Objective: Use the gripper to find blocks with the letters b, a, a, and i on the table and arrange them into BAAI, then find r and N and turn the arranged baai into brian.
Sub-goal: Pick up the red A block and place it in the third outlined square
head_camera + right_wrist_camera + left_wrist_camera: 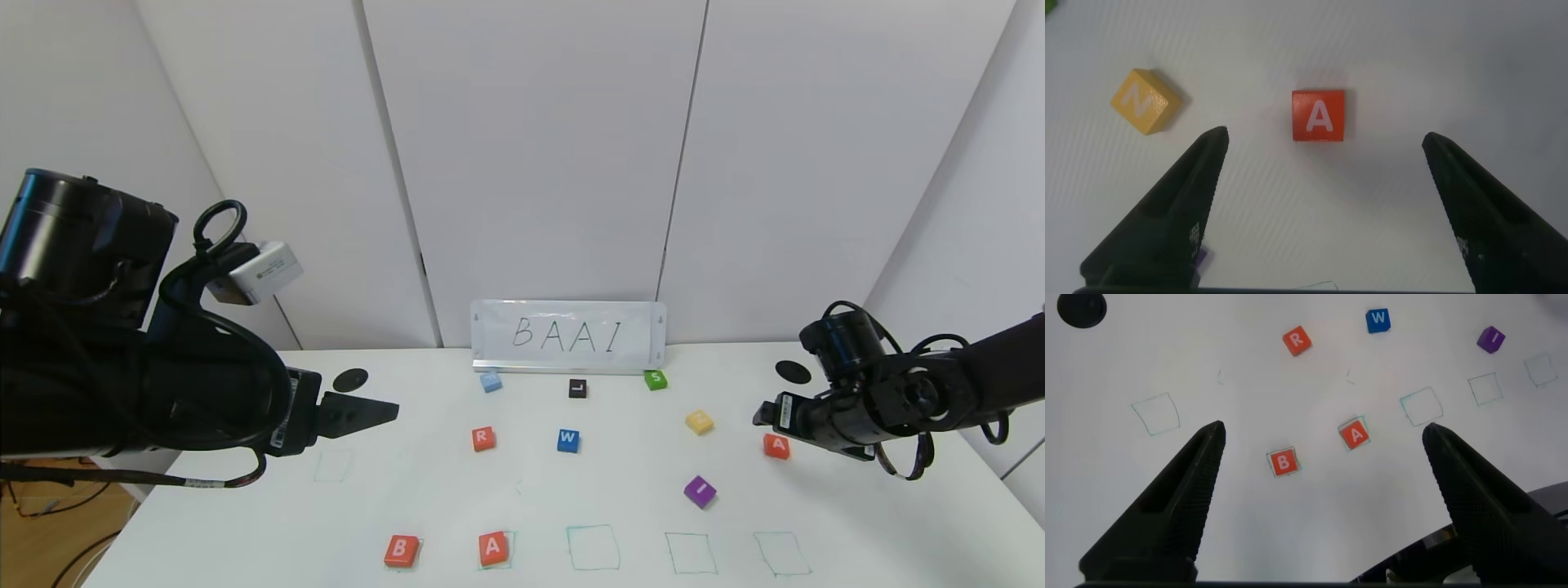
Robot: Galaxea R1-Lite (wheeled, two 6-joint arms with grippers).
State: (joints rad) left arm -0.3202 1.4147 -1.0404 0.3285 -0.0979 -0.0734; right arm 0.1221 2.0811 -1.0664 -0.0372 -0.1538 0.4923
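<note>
The right gripper (1323, 204) is hovering wide open over the loose A (1319, 115), which is lying square between its fingers, just beside N (1145, 100); the left gripper (1319, 498) is idling open.

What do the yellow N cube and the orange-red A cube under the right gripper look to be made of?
Yellow N cube: likely painted wood, matte, with faint grain-like texture on its faces. Orange-red A cube: same kind, a smooth matte coat with a white printed letter. Plastic or foam can't be excluded.
</note>
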